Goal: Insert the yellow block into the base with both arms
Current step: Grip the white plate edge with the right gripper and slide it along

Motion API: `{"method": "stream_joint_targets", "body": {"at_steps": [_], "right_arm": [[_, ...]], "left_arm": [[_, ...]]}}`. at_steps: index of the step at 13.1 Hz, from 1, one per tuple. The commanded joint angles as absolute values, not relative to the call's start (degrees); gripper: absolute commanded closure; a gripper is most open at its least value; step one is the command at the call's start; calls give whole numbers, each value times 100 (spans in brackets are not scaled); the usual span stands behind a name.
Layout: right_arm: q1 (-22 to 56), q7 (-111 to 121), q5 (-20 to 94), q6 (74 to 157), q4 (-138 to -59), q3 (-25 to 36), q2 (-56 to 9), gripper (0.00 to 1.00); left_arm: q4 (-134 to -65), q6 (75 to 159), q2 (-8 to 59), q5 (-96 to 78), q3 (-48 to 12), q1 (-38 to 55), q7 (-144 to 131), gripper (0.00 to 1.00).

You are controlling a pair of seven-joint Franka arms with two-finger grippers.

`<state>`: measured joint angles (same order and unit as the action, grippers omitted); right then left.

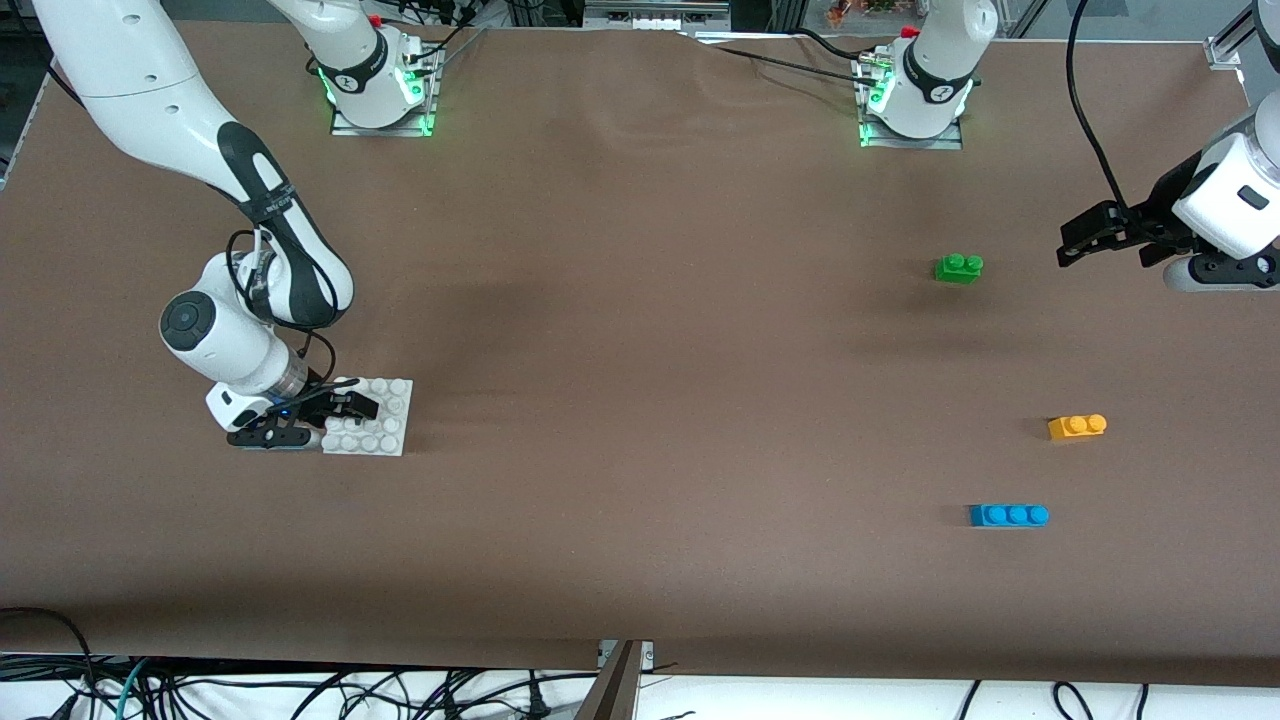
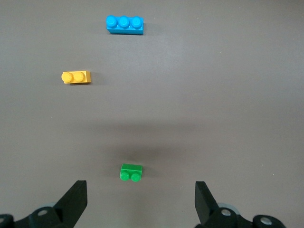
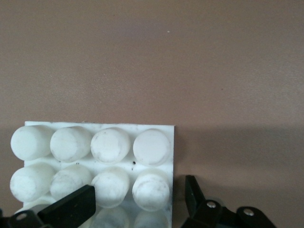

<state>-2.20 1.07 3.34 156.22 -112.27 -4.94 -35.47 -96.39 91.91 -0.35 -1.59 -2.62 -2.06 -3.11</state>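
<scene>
The yellow block (image 1: pixel 1077 427) lies on the brown table toward the left arm's end; it also shows in the left wrist view (image 2: pixel 76 77). The white studded base (image 1: pixel 385 420) lies flat toward the right arm's end. My right gripper (image 1: pixel 325 420) is low at the base, open, with its fingers astride one corner: one finger over the studs, the other just off the base's edge, as the right wrist view shows (image 3: pixel 137 194) with the base (image 3: pixel 151 147) between them. My left gripper (image 1: pixel 1072 245) hangs open and empty over the table beside the green brick (image 1: pixel 958 267); its fingers (image 2: pixel 76 197) frame bare table.
The green brick (image 2: pixel 131 172) lies farther from the front camera than the yellow block. A blue three-stud brick (image 1: pixel 1009 515) lies nearer to the front camera than the yellow block, also in the left wrist view (image 2: pixel 124 24). Cables hang off the table's front edge.
</scene>
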Motion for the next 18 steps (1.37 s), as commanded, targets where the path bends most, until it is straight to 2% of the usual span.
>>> {"method": "stream_joint_targets", "body": {"at_steps": [1, 9, 11, 18], "right_arm": [[-185, 105, 396, 15785, -11101, -597, -3735, 14], [79, -316, 396, 15776, -11136, -686, -3683, 17], [166, -649, 396, 15776, -11153, -686, -3683, 25], [799, -1520, 378, 15785, -11153, -677, -3683, 25]], "left_arm": [[-9589, 9114, -35, -316, -264, -246, -281, 0], [-9589, 9105, -35, -316, -255, -255, -281, 0], [-9589, 9105, -35, -316, -255, -255, -281, 0], [-9589, 9105, -35, -316, -264, -246, -281, 0]]}}
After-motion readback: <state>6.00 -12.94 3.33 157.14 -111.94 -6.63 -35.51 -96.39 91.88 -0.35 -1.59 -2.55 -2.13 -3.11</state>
